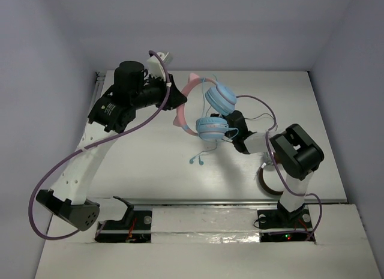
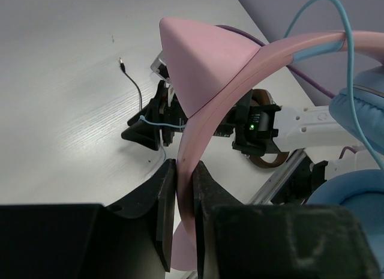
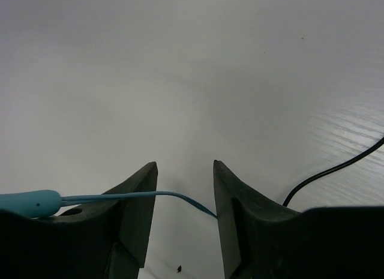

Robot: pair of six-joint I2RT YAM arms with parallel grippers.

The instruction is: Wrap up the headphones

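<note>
Above the table, left gripper pinches the headphones; right gripper, jaws spread, perhaps straddles the cable.

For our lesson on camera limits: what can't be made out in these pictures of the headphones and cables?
Top view: the right arm covers part of a brown ring; its kind is unclear.
Right wrist: the blue cable runs off the left edge, end unseen.
Right wrist: the black cable is cut by the right edge.
Left wrist: both earcups are cut by the right edge.
</note>
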